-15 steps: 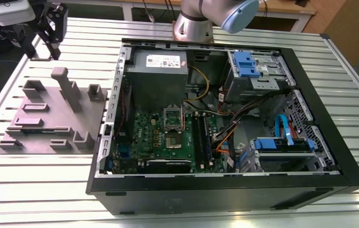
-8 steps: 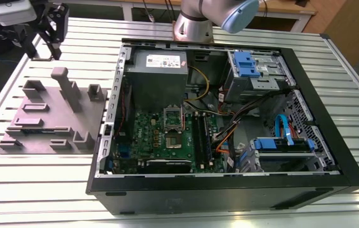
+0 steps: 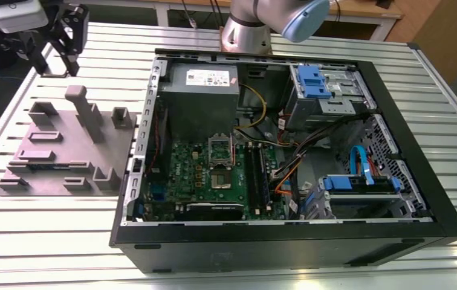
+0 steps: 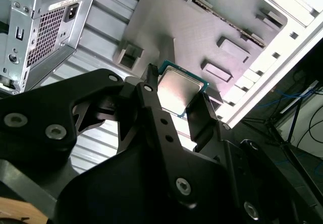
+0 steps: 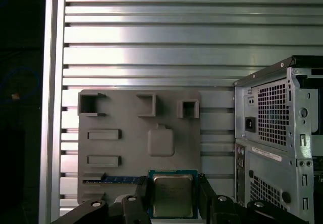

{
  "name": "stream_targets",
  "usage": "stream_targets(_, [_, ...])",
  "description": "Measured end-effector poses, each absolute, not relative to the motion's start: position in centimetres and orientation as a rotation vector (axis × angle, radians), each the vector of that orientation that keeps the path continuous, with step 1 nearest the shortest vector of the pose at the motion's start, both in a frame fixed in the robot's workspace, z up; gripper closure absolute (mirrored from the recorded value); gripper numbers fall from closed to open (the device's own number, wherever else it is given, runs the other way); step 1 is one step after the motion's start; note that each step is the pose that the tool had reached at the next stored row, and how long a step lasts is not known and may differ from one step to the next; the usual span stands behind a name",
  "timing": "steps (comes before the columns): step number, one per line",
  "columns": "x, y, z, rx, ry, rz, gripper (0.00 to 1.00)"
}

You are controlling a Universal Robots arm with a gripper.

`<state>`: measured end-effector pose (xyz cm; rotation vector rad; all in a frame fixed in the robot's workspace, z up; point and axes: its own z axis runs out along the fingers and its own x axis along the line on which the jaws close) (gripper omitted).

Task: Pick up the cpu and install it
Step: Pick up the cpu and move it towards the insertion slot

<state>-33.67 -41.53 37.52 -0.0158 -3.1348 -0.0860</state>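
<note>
The cpu (image 5: pixel 173 193), a small square chip with a silver-grey metal top and green edge, sits between my two black fingers (image 5: pixel 143 196). In the second wrist view the cpu (image 4: pixel 179 89) is clamped the same way by my gripper (image 4: pixel 176 97), which is shut on it. In the exterior view my gripper (image 3: pixel 59 63) hangs high at the far left, above the table beyond the grey fixture plate (image 3: pixel 59 151). The green motherboard (image 3: pixel 204 178) lies inside the open computer case (image 3: pixel 293 241), with its socket (image 3: pixel 219 172) uncovered near the middle.
The fixture plate (image 5: pixel 131 133) carries raised blocks and a dark memory stick (image 5: pixel 113 180) in a slot. The case's rear panel (image 5: pixel 275 133) stands beside it. Cables, blue drive bays (image 3: pixel 361 184) and a grey power supply (image 3: pixel 200 84) crowd the case. The arm's base (image 3: pixel 249 30) stands behind.
</note>
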Motion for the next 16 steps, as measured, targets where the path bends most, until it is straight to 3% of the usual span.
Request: stream_targets(16, [-33.23, -41.53, 37.52, -0.016, -3.135, -0.086, 0.53])
